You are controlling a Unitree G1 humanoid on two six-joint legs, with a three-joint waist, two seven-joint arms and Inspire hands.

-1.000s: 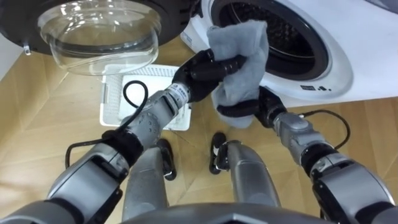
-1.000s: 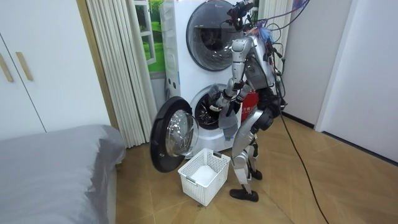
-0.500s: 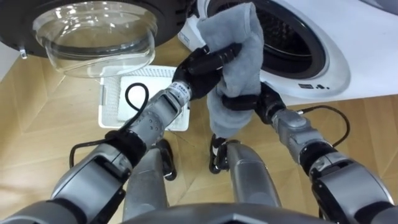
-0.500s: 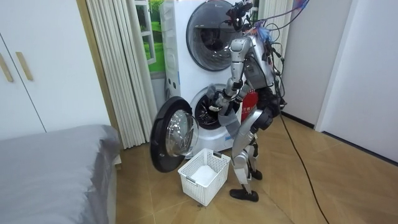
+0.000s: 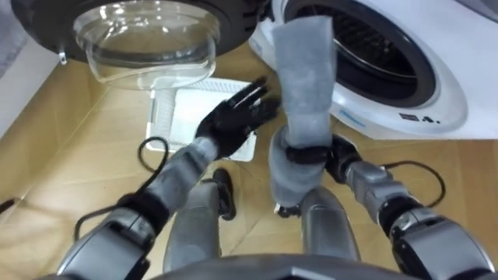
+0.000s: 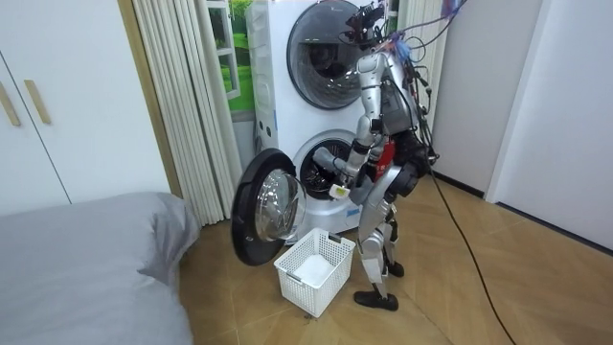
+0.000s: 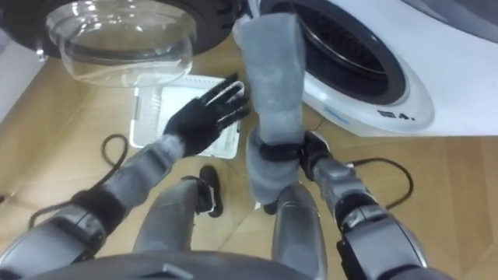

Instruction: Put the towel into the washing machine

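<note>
Beside the open door [image 5: 152, 39], over the white basket [image 5: 183, 117], the left robot hand [image 5: 229, 120] is spread wide. Just right of it the grey towel [image 5: 305, 70] stands upright, the right robot hand [image 5: 310, 153] curled round its middle, its top before the washing machine [image 5: 436, 85] opening.

The towel [image 5: 305, 78] is matt, fuzzy cloth. The washing machine [image 5: 440, 85] is glossy white, its door [image 5: 152, 43] clear glass. The basket [image 5: 173, 117] is white plastic, the floor [image 5: 70, 148] smooth wood.
</note>
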